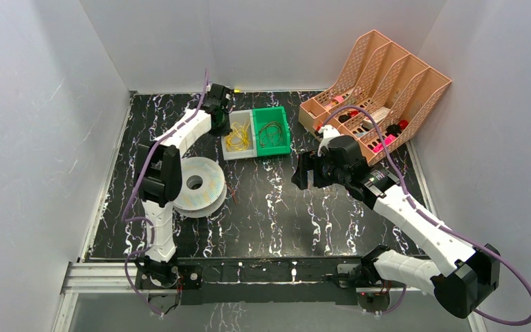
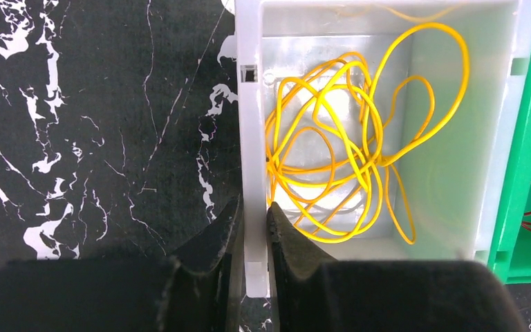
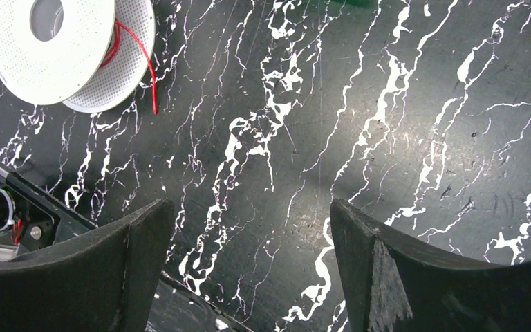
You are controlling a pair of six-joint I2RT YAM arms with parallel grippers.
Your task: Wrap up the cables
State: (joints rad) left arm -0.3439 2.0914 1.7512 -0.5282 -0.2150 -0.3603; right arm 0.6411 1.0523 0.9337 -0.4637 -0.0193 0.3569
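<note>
Oops, pinching the white plastic box (image 2: 249, 104) by the left edge, the left gripper (image 2: 254, 211) may spill its yellow cables (image 2: 370, 162); the right gripper (image 3: 249, 207) hangs apart.

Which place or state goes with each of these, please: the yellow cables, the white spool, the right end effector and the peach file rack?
Things:
1. yellow cables
2. white spool
3. right end effector
4. peach file rack

Places or states:
A. at the table's far right corner
B. heaped loose inside the white bin
C. open above bare tabletop
D. lying flat beside the left arm

Pairs: 1-B, 2-D, 3-C, 4-A.
</note>
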